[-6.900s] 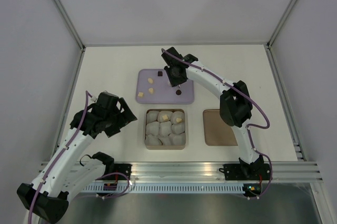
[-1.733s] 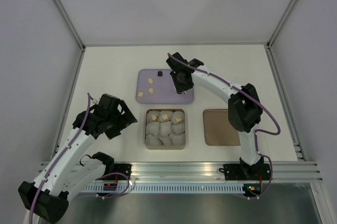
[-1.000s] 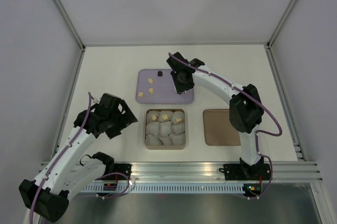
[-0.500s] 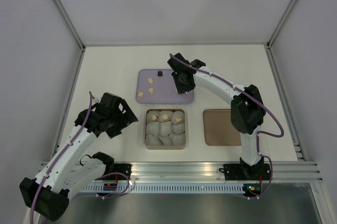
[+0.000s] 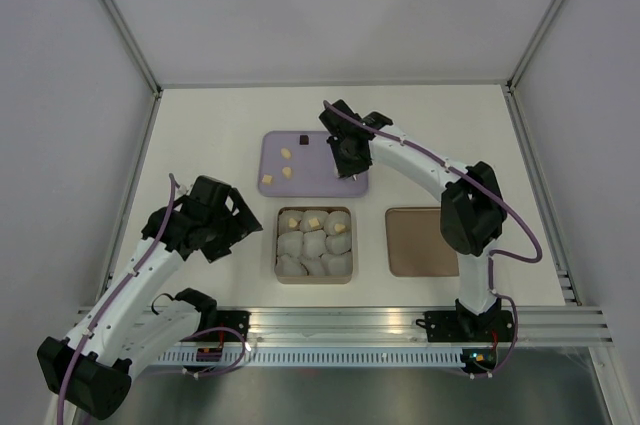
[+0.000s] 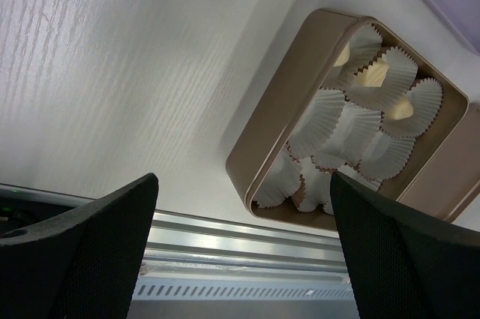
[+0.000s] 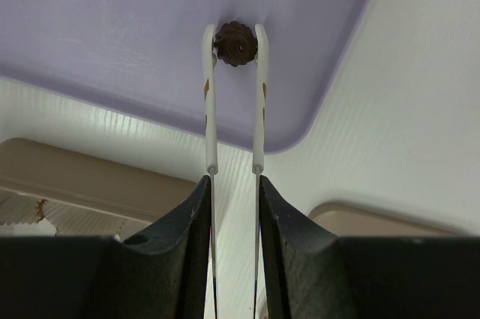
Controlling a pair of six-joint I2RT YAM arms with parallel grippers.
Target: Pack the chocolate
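Note:
A purple tray (image 5: 313, 185) holds one dark chocolate cube (image 5: 303, 139) and three cream chocolates (image 5: 286, 153). My right gripper (image 5: 343, 172) is over the tray's near right corner. In the right wrist view its thin white tips (image 7: 235, 34) are shut on a round dark brown chocolate (image 7: 236, 43) right at the tray surface (image 7: 150, 26). The tan box (image 5: 314, 211) holds white paper cups, three of them with cream chocolates (image 5: 314, 221). My left gripper (image 5: 240, 227) is open and empty, left of the box (image 6: 270, 139).
The flat brown lid (image 5: 420, 241) lies right of the box and shows in the right wrist view (image 7: 375, 218). The aluminium rail (image 5: 340, 320) runs along the near edge. The enclosure's walls stand on three sides.
Since the earliest frame my right gripper has shifted right over the round dark chocolate and closed on it. In the last second both arms have hardly moved.

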